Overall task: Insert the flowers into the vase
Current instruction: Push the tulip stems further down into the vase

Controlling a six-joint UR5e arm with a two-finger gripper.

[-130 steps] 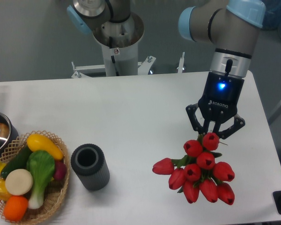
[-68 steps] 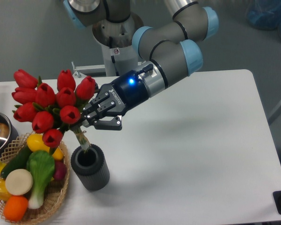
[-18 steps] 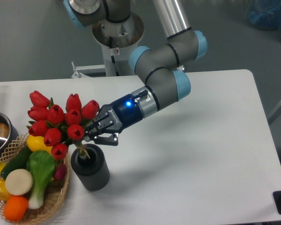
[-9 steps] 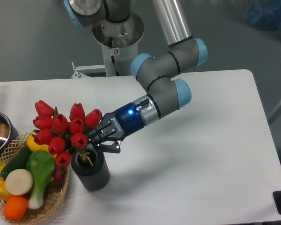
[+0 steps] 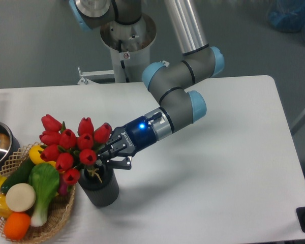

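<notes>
Ten red tulip buds, one vase, one basket.

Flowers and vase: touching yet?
Touching. The fixed camera shows the flowers with their stems running down into the vase mouth, leaning left against its rim. The claw grips the stems just above it.

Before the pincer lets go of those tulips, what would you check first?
1. Stems inside the vase mouth: ok, they enter the opening.
2. Stems reaching the bottom: cannot tell, the inside is hidden.
3. Pincer gripping the flowers: ok, shut on the stems just above the rim.
4. Vase upright on the table: ok.
5. Bunch upright: not ok, the buds lean left over the basket.
6. Free path for the arm to pull back to the right: ok, bare table there.
</notes>
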